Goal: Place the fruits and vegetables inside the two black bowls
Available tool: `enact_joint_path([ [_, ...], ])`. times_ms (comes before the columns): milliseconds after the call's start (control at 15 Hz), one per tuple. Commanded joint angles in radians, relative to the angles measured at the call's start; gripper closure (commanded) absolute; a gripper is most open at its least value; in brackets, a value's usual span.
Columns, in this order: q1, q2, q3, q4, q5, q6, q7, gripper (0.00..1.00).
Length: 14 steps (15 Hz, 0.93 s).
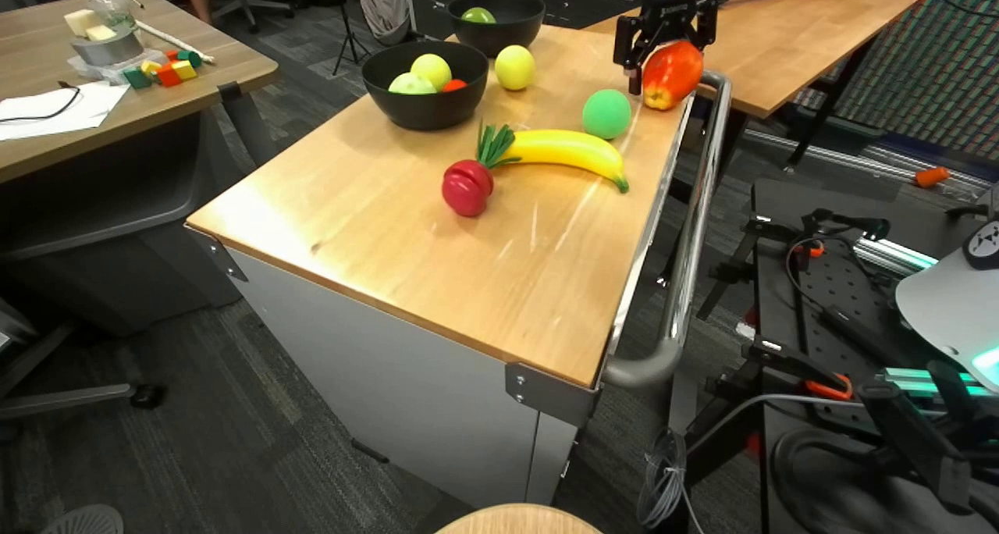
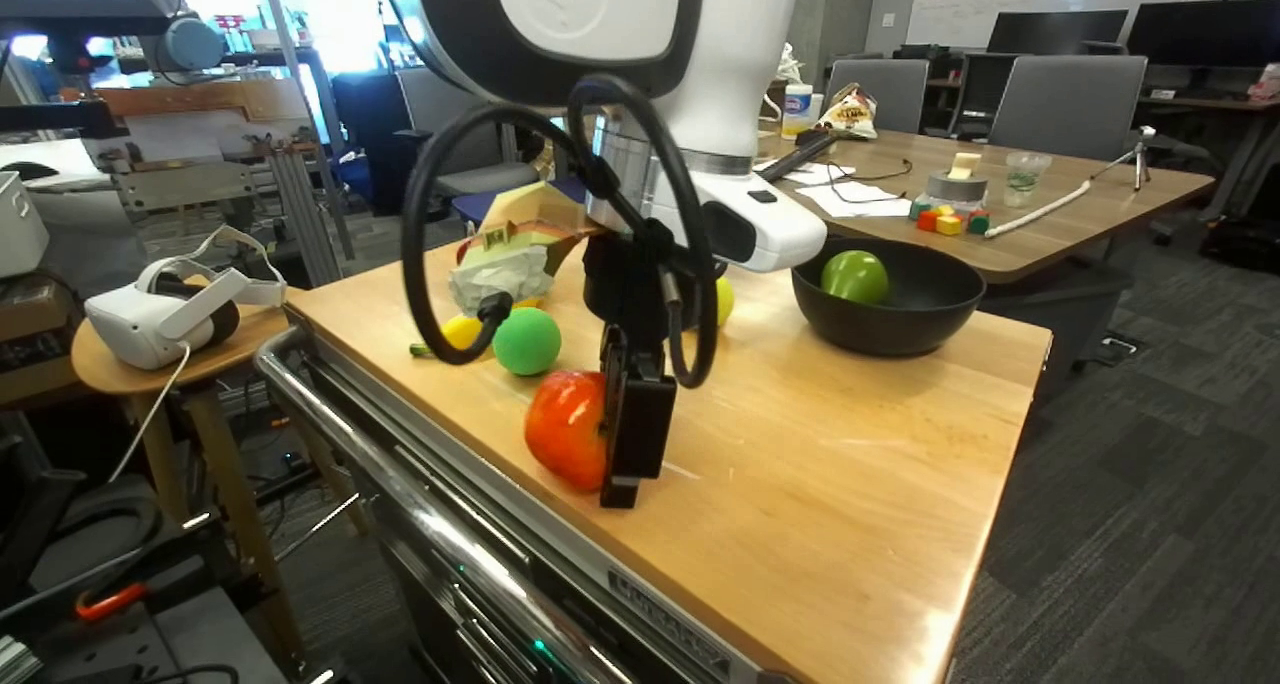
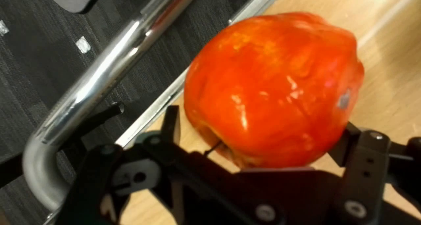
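Red fruit (image 3: 273,90) lies partly between the fingers (image 3: 171,123) of the gripper (image 3: 258,133), bulging out on the side of the metal rail. The grip is wide: bare wood shows between one fingertip and the skin; whether the other touches, I can't tell. The fruit's slightly longer axis slants across that span, so I'd judge the next move turns on squaring up to it. Plump, glossy and orange-red, it has a yellowish dimpled end and sits near the edge of the tabletop (image 2: 800,524) beside the metal rail (image 3: 108,70). Along the opposite edge stand a black bowl (image 1: 425,111) and its twin (image 1: 499,36).
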Motion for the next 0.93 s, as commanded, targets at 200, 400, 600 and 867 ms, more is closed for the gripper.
enact_joint_path([
  [200,-0.007,-0.073,0.015,-0.005,-0.022,-0.123,-0.028,0.0],
  [400,-0.004,-0.069,0.024,-0.013,0.018,-0.109,-0.041,0.02],
  [600,-0.003,-0.063,0.034,-0.017,0.042,-0.095,-0.049,0.34],
  [867,0.006,-0.082,0.045,-0.009,0.003,-0.009,-0.036,0.41],
])
